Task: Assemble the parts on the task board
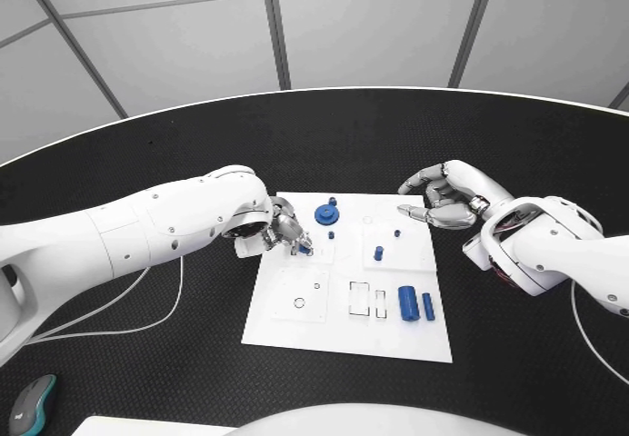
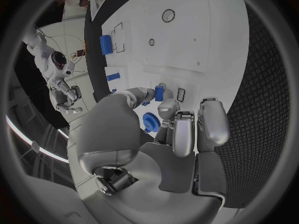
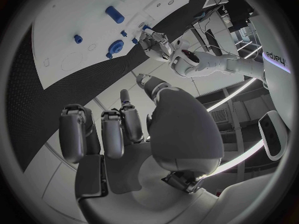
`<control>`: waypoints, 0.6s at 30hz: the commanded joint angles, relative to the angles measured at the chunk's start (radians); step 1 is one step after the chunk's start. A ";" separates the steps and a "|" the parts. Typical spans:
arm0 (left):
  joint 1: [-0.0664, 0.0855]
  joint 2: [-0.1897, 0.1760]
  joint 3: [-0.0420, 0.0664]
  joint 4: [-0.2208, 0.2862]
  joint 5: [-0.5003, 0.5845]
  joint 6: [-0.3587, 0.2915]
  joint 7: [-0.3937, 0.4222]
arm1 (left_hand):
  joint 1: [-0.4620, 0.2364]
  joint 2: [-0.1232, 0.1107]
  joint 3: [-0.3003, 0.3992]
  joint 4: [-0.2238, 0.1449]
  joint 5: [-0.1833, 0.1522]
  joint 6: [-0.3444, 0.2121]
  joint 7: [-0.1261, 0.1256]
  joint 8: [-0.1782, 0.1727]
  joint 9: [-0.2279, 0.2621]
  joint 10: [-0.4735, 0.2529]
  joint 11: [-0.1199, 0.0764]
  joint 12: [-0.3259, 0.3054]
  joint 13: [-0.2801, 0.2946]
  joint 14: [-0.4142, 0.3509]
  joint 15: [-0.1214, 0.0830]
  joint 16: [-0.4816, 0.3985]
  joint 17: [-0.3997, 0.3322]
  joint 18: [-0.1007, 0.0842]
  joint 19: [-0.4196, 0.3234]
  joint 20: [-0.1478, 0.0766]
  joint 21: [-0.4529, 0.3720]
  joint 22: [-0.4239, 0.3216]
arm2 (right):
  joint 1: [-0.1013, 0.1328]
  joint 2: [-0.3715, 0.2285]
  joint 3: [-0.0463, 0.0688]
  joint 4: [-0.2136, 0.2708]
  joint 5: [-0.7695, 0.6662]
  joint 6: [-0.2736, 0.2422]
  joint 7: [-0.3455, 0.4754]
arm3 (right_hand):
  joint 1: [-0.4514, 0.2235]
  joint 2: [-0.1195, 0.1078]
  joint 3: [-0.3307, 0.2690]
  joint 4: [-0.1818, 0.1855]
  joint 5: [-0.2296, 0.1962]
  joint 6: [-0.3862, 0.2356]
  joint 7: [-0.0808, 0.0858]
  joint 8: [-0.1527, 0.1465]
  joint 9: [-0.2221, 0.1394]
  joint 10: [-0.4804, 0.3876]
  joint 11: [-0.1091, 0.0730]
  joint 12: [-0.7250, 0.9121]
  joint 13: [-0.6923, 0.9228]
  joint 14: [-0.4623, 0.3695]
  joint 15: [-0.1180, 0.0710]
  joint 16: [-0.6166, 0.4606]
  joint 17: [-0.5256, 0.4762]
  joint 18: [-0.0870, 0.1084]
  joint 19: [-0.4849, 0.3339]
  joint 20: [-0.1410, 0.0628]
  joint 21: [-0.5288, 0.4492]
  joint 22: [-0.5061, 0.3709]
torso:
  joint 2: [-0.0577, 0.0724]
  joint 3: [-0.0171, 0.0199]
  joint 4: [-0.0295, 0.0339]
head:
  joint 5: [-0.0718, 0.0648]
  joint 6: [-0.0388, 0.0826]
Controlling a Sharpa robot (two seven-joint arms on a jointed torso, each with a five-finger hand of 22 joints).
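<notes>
The white task board (image 1: 295, 318) lies in the middle of the black table. My left hand (image 1: 275, 227) hovers over the board's far-left part and pinches a small blue part (image 2: 159, 93) between thumb and a finger, just above a rectangular slot (image 2: 181, 94). A blue gear-like part (image 1: 326, 214) stands on the board beside that hand. Small blue pegs (image 1: 377, 253) stand mid-board, and two blue cylinders (image 1: 408, 302) lie toward the board's right edge. My right hand (image 1: 445, 200) hangs over the board's far right corner, fingers loosely bent and apart, holding nothing.
A round hole (image 1: 299, 302) and narrow rectangular slots (image 1: 359, 298) mark the board's front half. White cables (image 1: 144, 309) trail on the table under my left arm. A dark teal-and-grey object (image 1: 33, 404) lies at the front left. The table's curved edge (image 1: 314, 91) runs behind.
</notes>
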 commanded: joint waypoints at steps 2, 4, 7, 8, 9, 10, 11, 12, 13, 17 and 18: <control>0.000 0.004 0.000 -0.004 0.000 0.002 -0.003 | 0.002 0.009 0.173 -0.179 0.006 0.008 0.002 -0.004 0.001 0.007 -0.002 0.002 0.001 0.092 -0.007 -0.006 0.207 -0.015 0.001 -0.005 0.002 0.001 | 0.000 0.000 0.000 0.000 0.000 0.000 0.000 | 0.006 -0.003 0.002 0.003 0.005 0.006 -0.002 0.004 -0.001 -0.002 -0.005 0.006 0.103 0.085 -0.006 -0.006 0.181 0.005 0.048 -0.005 -0.005 0.145 | 0.001 0.0006 0.0012 | -0.003 -0.003; 0.000 0.006 0.000 -0.006 0.000 0.003 -0.005 | 0.002 0.009 0.173 -0.179 0.006 0.008 0.002 -0.004 0.001 0.007 -0.002 0.002 0.001 0.092 -0.007 -0.006 0.207 -0.015 0.001 -0.005 0.002 0.001 | 0.000 -0.001 0.000 0.001 0.000 0.000 -0.001 | 0.006 -0.003 0.003 0.003 0.007 0.006 -0.002 0.004 -0.001 -0.001 -0.005 0.007 0.103 0.085 -0.006 -0.006 0.182 0.005 0.048 -0.005 -0.004 0.146 | 0.001 0.0006 0.0017 | -0.005 -0.005; 0.000 0.010 0.000 -0.009 0.000 0.004 -0.008 | 0.002 0.009 0.173 -0.179 0.006 0.008 0.002 -0.004 0.001 0.007 -0.002 0.002 0.001 0.092 -0.007 -0.006 0.207 -0.015 0.001 -0.005 0.002 0.001 | 0.000 -0.001 0.000 0.001 0.000 0.000 -0.001 | 0.006 -0.003 0.003 0.003 0.007 0.006 -0.002 0.004 -0.001 -0.001 -0.005 0.007 0.103 0.085 -0.006 -0.006 0.182 0.005 0.048 -0.005 -0.004 0.146 | 0.001 0.0001 0.0023 | -0.007 -0.006; 0.000 0.012 0.000 -0.010 0.000 0.000 -0.008 | 0.002 0.009 0.173 -0.179 0.006 0.008 0.002 -0.004 0.001 0.007 -0.002 0.002 0.001 0.092 -0.007 -0.006 0.207 -0.015 0.001 -0.005 0.002 0.001 | 0.000 -0.001 0.000 0.002 0.000 0.000 -0.001 | 0.006 -0.003 0.003 0.003 0.007 0.006 -0.002 0.004 -0.001 -0.001 -0.005 0.007 0.103 0.085 -0.006 -0.006 0.182 0.005 0.048 -0.005 -0.004 0.146 | 0.001 0.0001 0.0023 | -0.007 -0.006; 0.000 0.013 0.000 -0.011 0.000 -0.002 -0.008 | 0.002 0.009 0.173 -0.179 0.006 0.008 0.002 -0.004 0.001 0.007 -0.002 0.002 0.001 0.092 -0.007 -0.006 0.207 -0.015 0.001 -0.005 0.002 0.001 | 0.000 -0.001 0.000 0.002 0.000 0.000 -0.001 | 0.006 -0.003 0.003 0.003 0.008 0.006 -0.002 0.004 -0.002 -0.002 -0.005 0.006 0.103 0.085 -0.006 -0.006 0.182 0.005 0.048 -0.005 -0.005 0.145 | 0.001 -0.0001 0.0027 | -0.008 -0.007; 0.000 0.015 0.000 -0.012 0.000 -0.004 -0.008 | 0.002 0.009 0.173 -0.179 0.006 0.008 0.002 -0.004 0.001 0.007 -0.002 0.002 0.001 0.092 -0.007 -0.006 0.207 -0.015 0.001 -0.005 0.002 0.001 | 0.000 -0.001 0.000 0.002 0.000 0.000 -0.001 | 0.006 -0.003 0.003 0.003 0.009 0.006 -0.002 0.004 -0.002 -0.002 -0.005 0.006 0.102 0.085 -0.006 -0.006 0.181 0.005 0.048 -0.005 -0.005 0.145 | 0.001 -0.0001 0.0030 | -0.008 -0.008; 0.000 0.018 0.000 -0.013 0.000 -0.005 -0.009 | 0.001 0.009 0.172 -0.180 0.008 0.008 0.001 -0.003 0.001 0.006 -0.002 0.002 0.000 0.092 -0.008 -0.005 0.208 -0.015 0.000 -0.005 0.002 0.001 | 0.000 -0.001 0.000 0.002 0.000 -0.001 -0.001 | 0.006 -0.003 0.003 0.003 0.009 0.006 -0.002 0.004 -0.002 -0.002 -0.005 0.006 0.102 0.085 -0.006 -0.006 0.181 0.005 0.048 -0.005 -0.005 0.145 | 0.001 -0.0003 0.0036 | -0.009 -0.008; 0.000 0.020 0.000 -0.015 0.000 -0.006 -0.009 | 0.001 0.009 0.172 -0.180 0.008 0.008 0.001 -0.003 0.001 0.006 -0.002 0.002 0.000 0.092 -0.008 -0.005 0.208 -0.015 0.000 -0.005 0.002 0.001 | 0.000 -0.001 0.000 0.003 0.000 -0.001 -0.001 | 0.006 -0.003 0.003 0.003 0.009 0.006 -0.002 0.004 -0.002 -0.002 -0.005 0.006 0.102 0.085 -0.006 -0.006 0.181 0.005 0.048 -0.005 -0.005 0.145 | 0.001 -0.0003 0.0038 | -0.009 -0.009; 0.000 0.022 0.000 -0.016 0.000 -0.006 -0.009 | 0.001 0.009 0.172 -0.180 0.008 0.008 0.001 -0.003 0.001 0.006 -0.002 0.002 0.000 0.092 -0.008 -0.005 0.208 -0.015 0.000 -0.005 0.002 0.001 | 0.000 -0.001 0.000 0.003 0.000 -0.001 -0.001 | 0.006 -0.003 0.003 0.003 0.009 0.006 -0.002 0.004 -0.002 -0.002 -0.005 0.006 0.102 0.085 -0.006 -0.006 0.181 0.005 0.048 -0.005 -0.005 0.145 | 0.002 -0.0002 0.0037 | -0.009 -0.008; 0.000 0.027 0.000 -0.020 0.000 -0.006 -0.010 | 0.001 0.009 0.172 -0.180 0.008 0.008 0.001 -0.003 0.001 0.006 -0.002 0.002 0.000 0.092 -0.008 -0.005 0.208 -0.015 0.000 -0.005 0.002 0.001 | 0.000 -0.002 0.000 0.004 0.000 -0.001 -0.002 | 0.006 -0.003 0.003 0.003 0.009 0.006 -0.002 0.004 -0.002 -0.002 -0.005 0.006 0.102 0.085 -0.006 -0.006 0.181 0.005 0.048 -0.005 -0.005 0.145 | 0.001 -0.0007 0.0036 | -0.011 -0.009; 0.000 0.028 0.000 -0.021 -0.001 -0.006 -0.011 | 0.001 0.009 0.172 -0.180 0.008 0.008 0.001 -0.003 0.001 0.006 -0.002 0.002 0.000 0.092 -0.008 -0.005 0.208 -0.015 0.000 -0.005 0.002 0.001 | 0.000 -0.002 0.000 0.004 0.000 -0.001 -0.002 | 0.006 -0.003 0.003 0.003 0.009 0.006 -0.002 0.004 -0.002 -0.002 -0.005 0.006 0.102 0.085 -0.006 -0.006 0.181 0.005 0.048 -0.005 -0.005 0.145 | 0.001 -0.0008 0.0038 | -0.011 -0.009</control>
